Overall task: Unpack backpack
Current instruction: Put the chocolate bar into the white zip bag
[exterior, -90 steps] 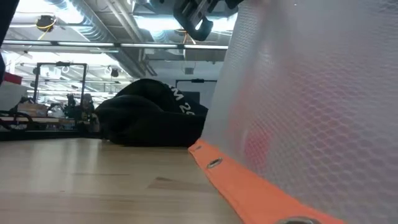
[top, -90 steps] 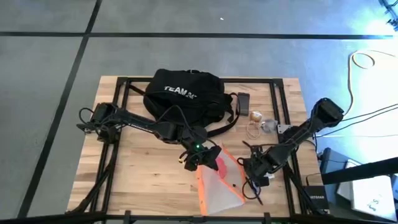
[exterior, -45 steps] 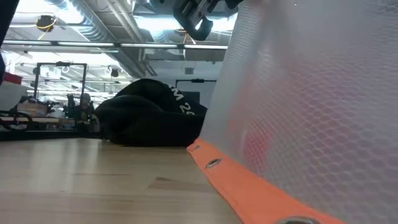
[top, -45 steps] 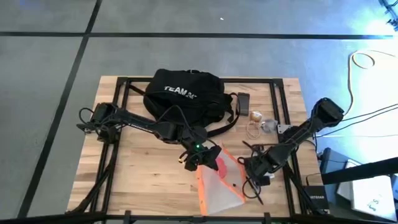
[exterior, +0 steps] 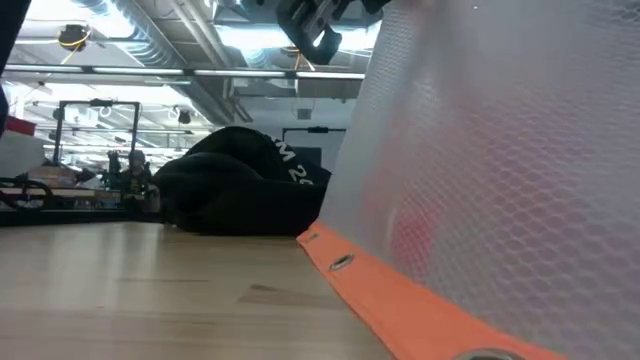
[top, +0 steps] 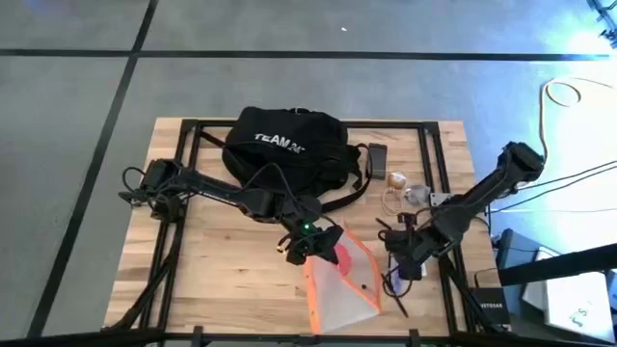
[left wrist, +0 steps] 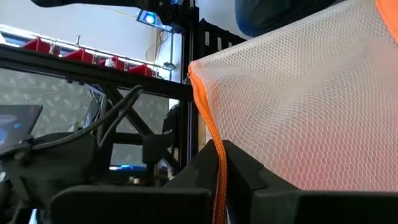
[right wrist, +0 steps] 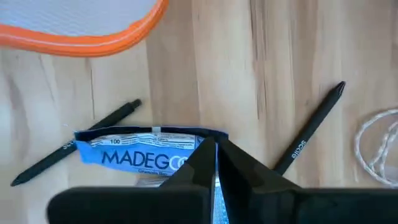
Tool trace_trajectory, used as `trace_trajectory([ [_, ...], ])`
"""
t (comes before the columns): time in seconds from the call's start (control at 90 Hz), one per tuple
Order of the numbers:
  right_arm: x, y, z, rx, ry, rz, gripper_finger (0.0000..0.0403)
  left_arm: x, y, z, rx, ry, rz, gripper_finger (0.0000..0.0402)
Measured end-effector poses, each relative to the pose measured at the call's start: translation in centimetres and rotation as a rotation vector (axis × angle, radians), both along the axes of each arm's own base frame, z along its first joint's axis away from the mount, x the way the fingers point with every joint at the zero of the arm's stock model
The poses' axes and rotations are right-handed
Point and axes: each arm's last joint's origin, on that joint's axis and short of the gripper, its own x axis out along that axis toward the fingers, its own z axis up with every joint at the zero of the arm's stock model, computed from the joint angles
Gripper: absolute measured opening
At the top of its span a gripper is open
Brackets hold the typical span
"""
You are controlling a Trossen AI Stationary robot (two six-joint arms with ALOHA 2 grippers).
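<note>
Behind our arms the backpack (top: 285,146) sits on the table (top: 212,275), several items already out: left end effector (top: 323,243) grasps the mesh pouch (top: 344,280), right end effector (right wrist: 214,163) clenches a Madegood bar (right wrist: 140,154).

My mesh pouch (exterior: 500,170) fills half the low view, hiding the backpack's (exterior: 240,190) lettering past "M 2". Near the backpack, small objects (top: 400,188) are too tiny to identify.
</note>
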Motion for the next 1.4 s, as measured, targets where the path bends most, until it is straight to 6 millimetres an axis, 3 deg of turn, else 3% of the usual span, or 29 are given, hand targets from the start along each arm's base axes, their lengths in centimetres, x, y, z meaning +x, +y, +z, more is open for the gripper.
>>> trace_trajectory([
  [0.111,0.1,0.0,-0.1,0.000,0.003,-0.006,0.0006,0.0,0.0,0.0,0.000,0.000,0.000,0.0000],
  [0.211,0.3,0.3,-0.5,-0.003,0.012,-0.021,0.0036,0.0,0.0,0.0,-0.002,0.002,0.001,0.0000],
  [0.533,0.8,0.6,-1.8,-0.035,0.034,-0.023,0.0245,0.0,0.0,0.0,-0.001,0.000,0.002,0.0000],
  [0.667,0.3,0.2,-3.4,-0.044,0.043,-0.024,0.0290,0.0,0.0,0.0,-0.001,0.001,0.004,0.0000],
  [0.833,-0.2,0.0,-5.3,0.020,0.060,-0.010,0.0291,0.0,0.1,0.0,-0.001,0.002,0.014,0.0000],
  [1.067,-0.3,0.2,-6.4,0.107,0.050,0.014,0.0263,0.0,0.1,0.0,-0.001,0.000,0.014,0.0000],
  [1.4,-1.0,-0.4,-7.7,0.086,0.045,0.027,0.0219,0.0,0.1,0.0,-0.004,0.003,0.018,0.0000],
])
